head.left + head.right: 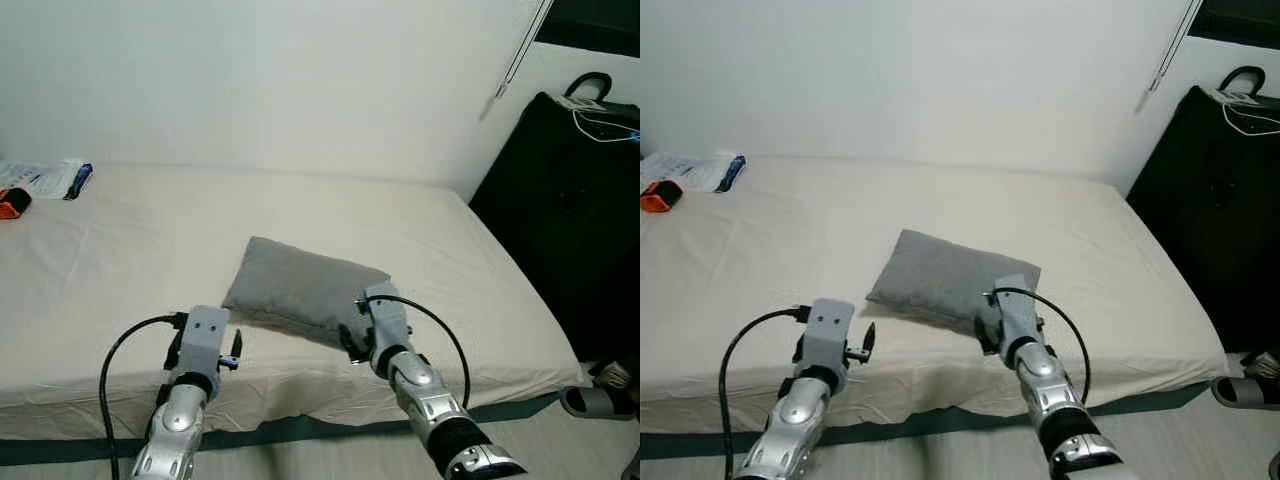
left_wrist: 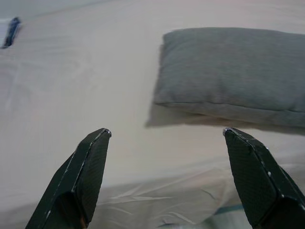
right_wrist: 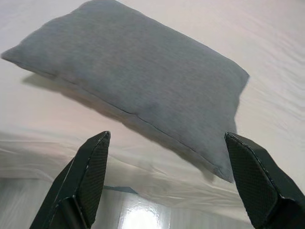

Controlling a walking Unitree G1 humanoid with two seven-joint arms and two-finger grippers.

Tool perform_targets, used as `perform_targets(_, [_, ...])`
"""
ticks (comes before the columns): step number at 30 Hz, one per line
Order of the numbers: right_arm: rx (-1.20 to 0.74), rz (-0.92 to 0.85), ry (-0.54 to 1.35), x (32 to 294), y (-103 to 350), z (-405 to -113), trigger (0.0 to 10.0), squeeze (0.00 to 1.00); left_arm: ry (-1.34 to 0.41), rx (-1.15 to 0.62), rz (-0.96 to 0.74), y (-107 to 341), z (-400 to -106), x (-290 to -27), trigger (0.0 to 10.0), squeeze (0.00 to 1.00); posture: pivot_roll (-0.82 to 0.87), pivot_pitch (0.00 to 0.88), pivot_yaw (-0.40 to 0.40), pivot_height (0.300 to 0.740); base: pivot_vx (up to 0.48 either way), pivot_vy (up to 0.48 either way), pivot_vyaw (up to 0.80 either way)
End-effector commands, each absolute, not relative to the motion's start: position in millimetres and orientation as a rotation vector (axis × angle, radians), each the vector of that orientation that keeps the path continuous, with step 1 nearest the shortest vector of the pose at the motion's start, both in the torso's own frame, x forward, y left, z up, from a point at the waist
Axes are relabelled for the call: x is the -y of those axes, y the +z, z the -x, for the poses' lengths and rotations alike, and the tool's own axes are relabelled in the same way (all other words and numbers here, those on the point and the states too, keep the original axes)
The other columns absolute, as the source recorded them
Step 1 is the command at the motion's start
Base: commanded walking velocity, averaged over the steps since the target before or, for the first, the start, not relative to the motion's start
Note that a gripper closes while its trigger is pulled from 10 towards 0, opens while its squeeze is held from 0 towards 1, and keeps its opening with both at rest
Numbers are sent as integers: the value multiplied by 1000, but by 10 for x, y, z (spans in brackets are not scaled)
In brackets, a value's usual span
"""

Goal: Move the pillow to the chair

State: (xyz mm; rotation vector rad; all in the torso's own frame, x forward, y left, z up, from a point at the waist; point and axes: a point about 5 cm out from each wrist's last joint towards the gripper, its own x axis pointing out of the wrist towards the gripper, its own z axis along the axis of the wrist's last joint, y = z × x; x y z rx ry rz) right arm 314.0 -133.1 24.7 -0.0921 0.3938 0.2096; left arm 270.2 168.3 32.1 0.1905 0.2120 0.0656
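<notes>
One grey pillow point(image 1: 300, 288) lies flat on the cream bed point(image 1: 120, 260), near its front edge; its fabric is plain and slightly rumpled (a seam runs along the near side). At the far left sit an orange object point(image 1: 10, 203) and a white packet point(image 1: 48, 178), its print too small to read. The left gripper point(image 2: 164, 176) hangs wide open just short of the pillow. The right gripper point(image 3: 167, 179), also spread wide, faces the pillow's near edge. One black suitcase point(image 1: 565, 220) stands right of the bed.
</notes>
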Motion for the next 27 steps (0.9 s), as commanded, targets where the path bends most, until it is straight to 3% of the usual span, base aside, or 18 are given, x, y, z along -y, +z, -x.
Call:
perform_targets(1, [-383, 79, 183, 1395, 249, -3134, 10000, 0, 68, -222, -190, 285, -2673, -1683, 10000, 0, 76, 0, -132, 708, 0, 0, 0])
perform_targets(11, [-349, 162, 334, 1176, 289, -3136, 10000, 0, 99, -172, -160, 352, -2714, -1622, 10000, 0, 67, 0, -131, 708, 0, 0, 618])
perform_targets(22, [-303, 180, 341, 1171, 325, -3140, 10000, 0, 92, -134, -138, 412, -2733, -1604, 10000, 0, 62, 0, -123, 708, 0, 0, 791])
perform_targets(27, [-295, 123, 301, 1214, 356, -3163, 10000, 0, 60, -125, -127, 420, -2726, -1561, 10000, 0, 59, 0, -117, 708, 0, 0, 0])
